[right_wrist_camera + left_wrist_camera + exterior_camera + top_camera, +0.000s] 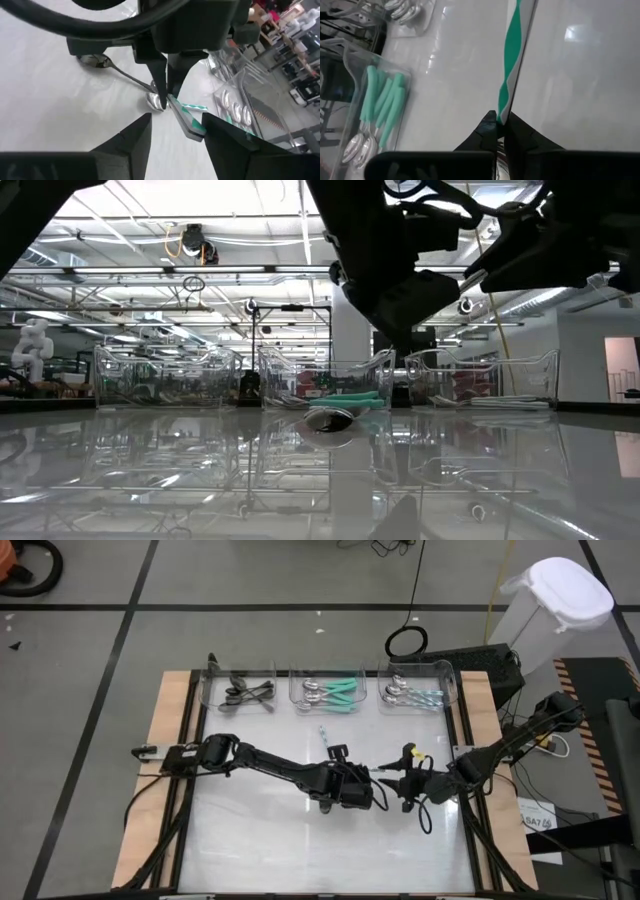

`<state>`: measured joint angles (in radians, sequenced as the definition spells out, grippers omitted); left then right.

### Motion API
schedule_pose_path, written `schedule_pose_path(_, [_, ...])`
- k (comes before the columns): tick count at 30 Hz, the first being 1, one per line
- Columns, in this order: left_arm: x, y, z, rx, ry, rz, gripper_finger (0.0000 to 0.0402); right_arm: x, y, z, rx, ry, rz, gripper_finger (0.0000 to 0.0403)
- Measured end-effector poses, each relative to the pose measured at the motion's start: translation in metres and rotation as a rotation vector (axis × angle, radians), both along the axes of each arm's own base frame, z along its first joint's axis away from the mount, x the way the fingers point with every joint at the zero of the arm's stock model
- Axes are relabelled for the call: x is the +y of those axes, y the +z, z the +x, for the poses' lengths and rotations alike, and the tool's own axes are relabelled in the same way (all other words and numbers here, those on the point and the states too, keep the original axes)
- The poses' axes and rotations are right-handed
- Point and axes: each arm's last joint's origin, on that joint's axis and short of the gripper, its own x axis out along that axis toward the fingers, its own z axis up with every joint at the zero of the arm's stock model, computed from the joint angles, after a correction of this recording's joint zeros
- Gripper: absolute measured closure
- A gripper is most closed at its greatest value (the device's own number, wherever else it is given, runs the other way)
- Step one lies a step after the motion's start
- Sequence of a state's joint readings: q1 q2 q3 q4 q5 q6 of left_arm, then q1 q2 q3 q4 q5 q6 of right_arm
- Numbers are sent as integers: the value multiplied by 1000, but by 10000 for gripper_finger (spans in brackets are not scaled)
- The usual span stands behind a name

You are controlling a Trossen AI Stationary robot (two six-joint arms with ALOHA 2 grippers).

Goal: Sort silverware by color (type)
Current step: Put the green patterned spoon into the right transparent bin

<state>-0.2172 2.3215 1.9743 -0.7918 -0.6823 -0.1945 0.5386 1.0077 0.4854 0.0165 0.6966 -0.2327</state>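
While our left gripper (pixel 501 131) pinches the teal-handled spoon (pixel 512 55), our right gripper (pixel 175 131), jaws apart nearby, should take it; we carry it to the right bin.

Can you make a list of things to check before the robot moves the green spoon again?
1. Left tool shut on the green spoon: ok.
2. Right tool open and off the spoon: ok.
3. Spoon lifted off the table: ok.
4. Right bin already holds green-and-white spoons: ok.
5. Another spoon lies nearby on the table, apart from the tools: ok.
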Motion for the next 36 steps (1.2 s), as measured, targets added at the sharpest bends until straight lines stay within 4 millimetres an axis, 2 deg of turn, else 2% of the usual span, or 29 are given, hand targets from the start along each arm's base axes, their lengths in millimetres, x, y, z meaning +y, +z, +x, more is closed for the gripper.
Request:
schedule_pose_path(5, [2, 0, 1, -14, 13, -7, 392, 0, 1, -2, -32, -69, -23, 237])
schedule_pose_path(14, [6, 1, 1, -59, 81, 35, 392, -5, 3, 2, -115, -199, 158, 238])
schedule_pose_path(17, [7, 2, 1, -76, 107, 62, 392, -8, 3, 3, -124, -230, 170, 238])
schedule_pose_path(24, [7, 1, 1, -62, 89, 7, 392, -9, 2, 2, -75, -185, 1, 238])
schedule_pose_path(31, [20, -3, 2, -64, 157, -189, 392, -1, -2, -2, -2, -127, -245, 238])
schedule_pose_path(36, [29, -5, 3, -63, 191, -321, 392, 7, -16, 1, 99, -41, -399, 238])
